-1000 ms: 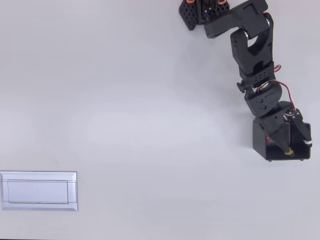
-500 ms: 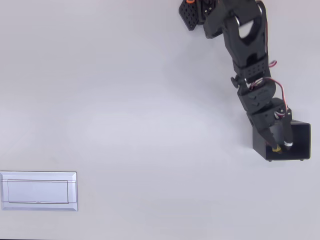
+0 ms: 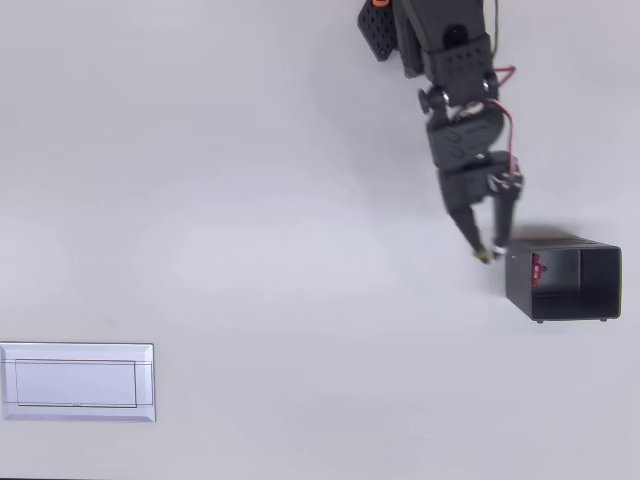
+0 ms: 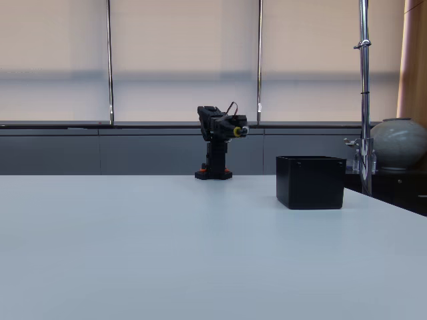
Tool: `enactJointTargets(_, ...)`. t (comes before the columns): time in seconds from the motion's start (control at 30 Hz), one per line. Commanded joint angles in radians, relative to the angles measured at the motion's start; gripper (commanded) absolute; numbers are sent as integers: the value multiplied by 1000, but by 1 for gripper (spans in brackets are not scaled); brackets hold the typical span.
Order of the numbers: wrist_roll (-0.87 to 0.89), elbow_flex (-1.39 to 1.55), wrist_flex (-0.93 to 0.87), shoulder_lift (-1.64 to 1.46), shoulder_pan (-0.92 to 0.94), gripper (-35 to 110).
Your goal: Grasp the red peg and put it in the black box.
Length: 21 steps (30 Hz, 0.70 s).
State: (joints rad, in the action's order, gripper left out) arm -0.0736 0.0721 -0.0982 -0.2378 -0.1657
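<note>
The black box (image 3: 580,283) stands at the right of the table in the overhead view, and the red peg (image 3: 537,270) lies inside it against its left wall. My gripper (image 3: 491,252) hangs just left of the box's upper left corner, outside it, one fingertip yellow. Its fingers stand a little apart with nothing between them. In the fixed view the gripper (image 4: 239,131) is raised above the arm's base, far behind and left of the black box (image 4: 310,181), whose walls hide the peg.
A flat white tray (image 3: 77,382) lies at the lower left of the overhead view. The arm's base (image 3: 385,25) sits at the top edge. A metal stand and a round grey pot (image 4: 398,143) stand beyond the table's right edge.
The gripper has lifted out of the black box and drawn back up and to the left, its fingers narrowing. The red peg stays inside the box.
</note>
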Motion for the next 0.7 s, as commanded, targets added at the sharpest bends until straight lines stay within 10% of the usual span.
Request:
enactJointTargets(0.0,0,26,-397,140,78,0)
enactJointTargets(0.2,20,-15,-931,379,133,0)
enactJointTargets(0.67,-18,-57,-1177,416,126,0)
